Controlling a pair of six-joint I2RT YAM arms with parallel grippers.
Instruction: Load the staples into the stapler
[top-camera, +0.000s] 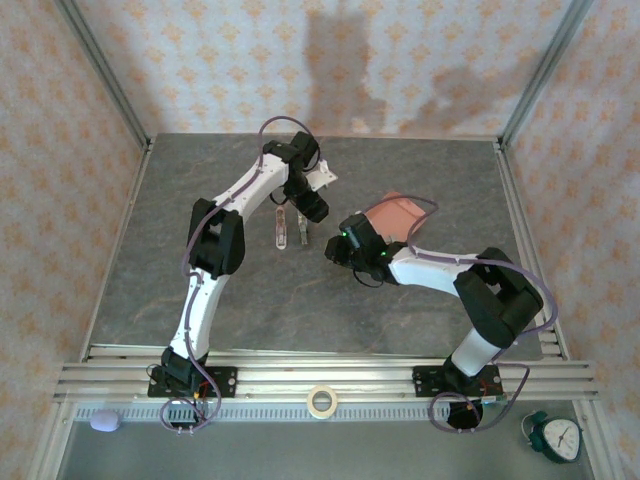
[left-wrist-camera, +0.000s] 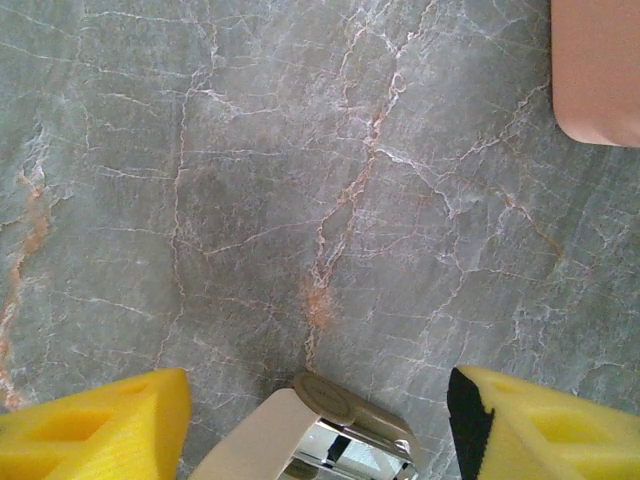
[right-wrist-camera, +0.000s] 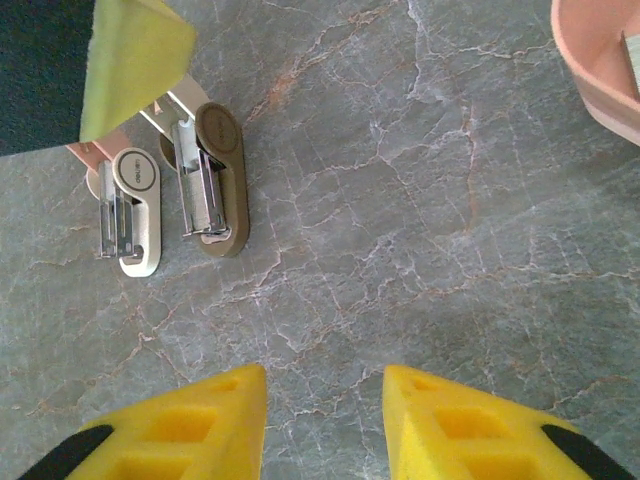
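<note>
The stapler (right-wrist-camera: 130, 210), white with a pink part and a metal channel, lies flat on the grey table (right-wrist-camera: 420, 250); from above it is a pale strip (top-camera: 281, 228). Right beside it lies a second, olive-brown stapler (right-wrist-camera: 218, 185) with a beige arm hinged up. My left gripper (left-wrist-camera: 318, 400) hangs open directly over that olive-brown stapler (left-wrist-camera: 345, 415), one yellow finger (left-wrist-camera: 100, 430) on each side, not touching it. My right gripper (right-wrist-camera: 325, 385) is open over bare table, to the right of both staplers. A grey strip of staples (right-wrist-camera: 630, 55) lies in the pink tray (right-wrist-camera: 590, 85).
The shallow pink tray (top-camera: 395, 215) sits just behind my right gripper (top-camera: 338, 250), near my left gripper (top-camera: 303, 218). A tape roll (top-camera: 321, 401) and a clock (top-camera: 556, 437) lie beyond the near rail. Patterned walls close the table in.
</note>
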